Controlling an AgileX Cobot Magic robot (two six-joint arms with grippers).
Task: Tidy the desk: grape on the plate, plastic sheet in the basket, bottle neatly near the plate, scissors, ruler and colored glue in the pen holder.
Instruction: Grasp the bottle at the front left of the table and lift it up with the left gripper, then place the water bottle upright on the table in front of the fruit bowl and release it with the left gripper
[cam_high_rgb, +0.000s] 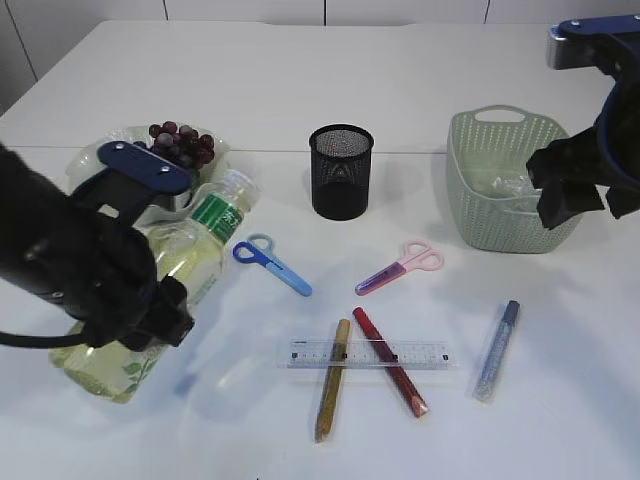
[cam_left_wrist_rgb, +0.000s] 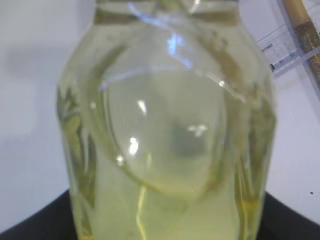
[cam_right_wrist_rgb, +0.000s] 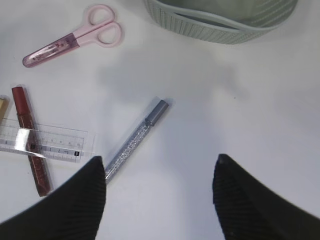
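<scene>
My left gripper is shut on the bottle, which holds yellow-green liquid, has a green label and is tilted with its cap toward the grapes on the clear plate. The bottle fills the left wrist view. My right gripper is open and empty above the table by the basket; it is also in the right wrist view. The clear plastic sheet lies in the basket. Blue scissors, pink scissors, ruler and red, gold and silver glue lie on the table.
The black mesh pen holder stands upright at the table's middle back. The ruler lies across the red and gold glue sticks. The right wrist view shows the silver glue, the pink scissors and the basket's rim.
</scene>
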